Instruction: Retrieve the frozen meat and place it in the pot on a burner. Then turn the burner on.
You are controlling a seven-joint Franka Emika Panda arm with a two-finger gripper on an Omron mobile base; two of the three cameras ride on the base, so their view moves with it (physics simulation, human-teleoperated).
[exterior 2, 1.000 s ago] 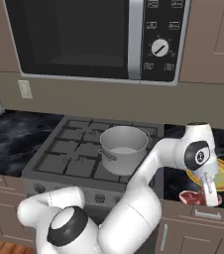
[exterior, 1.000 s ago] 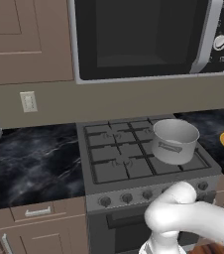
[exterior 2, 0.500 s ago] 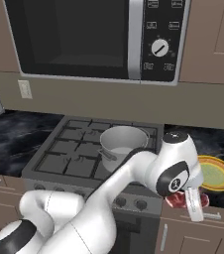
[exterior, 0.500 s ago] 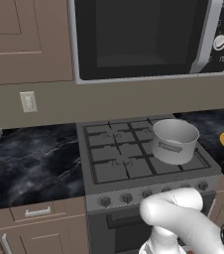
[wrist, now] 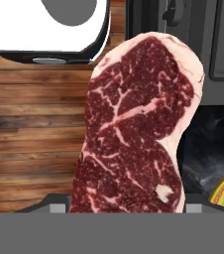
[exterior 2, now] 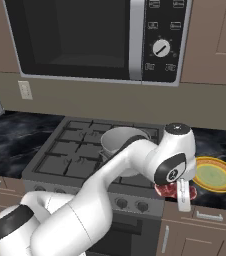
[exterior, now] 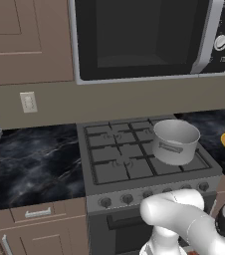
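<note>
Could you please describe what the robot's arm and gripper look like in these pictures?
The arm is glossy white with rounded, tube-like links and dark round caps at the joints, one ringed in grey. No loose cables are visible. The gripper is pale, slim and hangs below a rounded white wrist.

Pot (exterior: 175,141) stands on the stove's right front grate (exterior: 134,154); its mouth is open from above. Microwave (exterior: 149,37) overhangs the stove, limiting headroom. Left burners unobstructed. Yellow dish (exterior 2: 215,174) occupies the worktop (exterior 2: 220,145) right of the stove.
</note>
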